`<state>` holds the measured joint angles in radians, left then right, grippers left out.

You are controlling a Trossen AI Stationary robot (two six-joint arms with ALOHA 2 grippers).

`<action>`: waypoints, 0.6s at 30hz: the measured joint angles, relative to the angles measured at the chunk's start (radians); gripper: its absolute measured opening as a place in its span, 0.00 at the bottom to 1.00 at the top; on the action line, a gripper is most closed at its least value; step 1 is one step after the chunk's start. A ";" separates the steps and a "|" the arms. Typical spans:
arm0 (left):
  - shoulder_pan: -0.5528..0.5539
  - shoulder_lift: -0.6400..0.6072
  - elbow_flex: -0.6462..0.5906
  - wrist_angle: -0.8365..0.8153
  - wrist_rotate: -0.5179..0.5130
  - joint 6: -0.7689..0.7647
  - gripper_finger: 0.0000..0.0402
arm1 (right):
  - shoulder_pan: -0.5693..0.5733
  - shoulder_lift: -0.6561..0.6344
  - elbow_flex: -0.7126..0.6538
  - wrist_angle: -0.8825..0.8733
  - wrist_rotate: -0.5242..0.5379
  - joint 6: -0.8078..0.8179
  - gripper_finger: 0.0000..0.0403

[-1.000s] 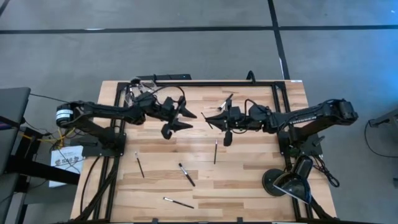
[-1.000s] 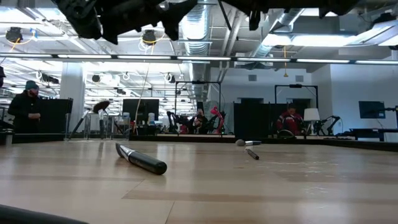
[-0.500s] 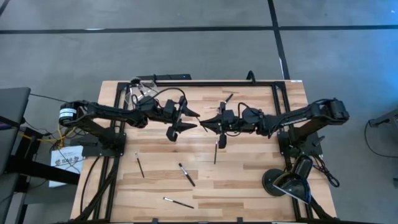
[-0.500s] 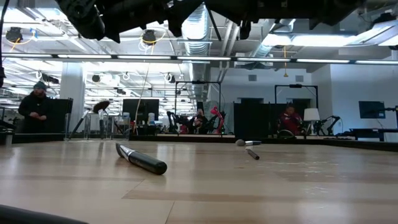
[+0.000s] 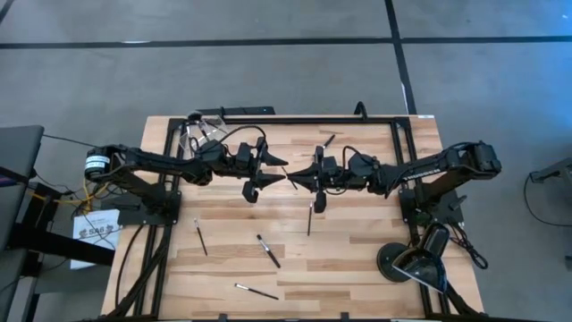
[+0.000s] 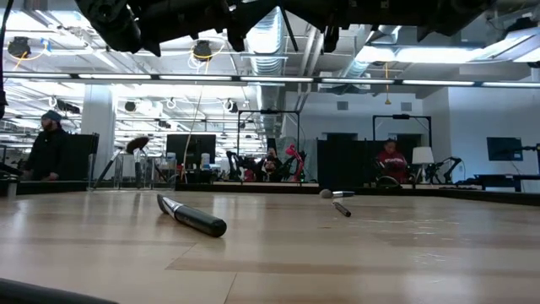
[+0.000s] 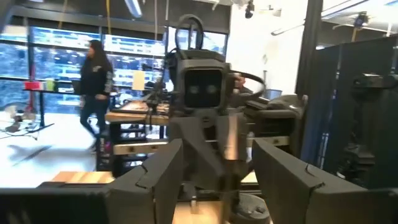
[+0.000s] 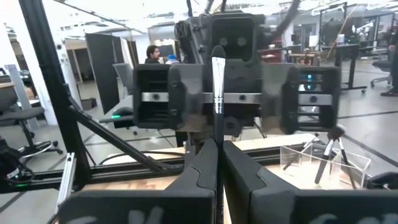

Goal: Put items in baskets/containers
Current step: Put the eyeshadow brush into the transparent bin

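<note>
Both arms meet nose to nose above the middle of the table (image 5: pixel 357 268), raised off the wood. The right gripper (image 5: pixel 298 176) has its fingers (image 8: pixel 205 168) pressed together on a brush (image 8: pixel 217 87), which stands up between them with its pale tip toward the left arm. The left gripper (image 5: pixel 268 176) faces it, fingers (image 7: pixel 158 177) spread apart with nothing between them; the brush tip lies at or just inside that gap, and whether it touches a finger cannot be told. The cup (image 5: pixel 198 134) sits near the far left corner of the table, behind the left arm, with a couple of brushes standing in it. Loose brushes lie on the wood: one near the far edge at the middle (image 5: pixel 327 141), one under the right arm toward the centre (image 5: pixel 310 217), one near the left edge (image 5: pixel 201 237), one in the near middle (image 5: pixel 268 251), and one close to the near edge (image 5: pixel 256 291). A lamp base (image 5: pixel 399 262) stands at the near right corner.
</note>
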<state>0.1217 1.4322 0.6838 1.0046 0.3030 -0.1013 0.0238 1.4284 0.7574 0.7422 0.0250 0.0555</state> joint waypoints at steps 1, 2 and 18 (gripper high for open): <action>-0.004 0.000 0.000 0.001 0.000 0.000 0.46 | 0.000 0.000 0.000 0.000 0.000 0.000 0.00; -0.006 0.000 0.000 0.004 -0.001 0.000 0.45 | 0.000 0.000 0.000 0.000 0.000 0.000 0.00; -0.044 0.000 0.004 0.014 -0.075 0.000 0.33 | 0.000 0.000 0.000 0.000 0.001 -0.002 0.00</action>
<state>0.0776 1.4319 0.6880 1.0184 0.2277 -0.1013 0.0238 1.4284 0.7574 0.7418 0.0257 0.0536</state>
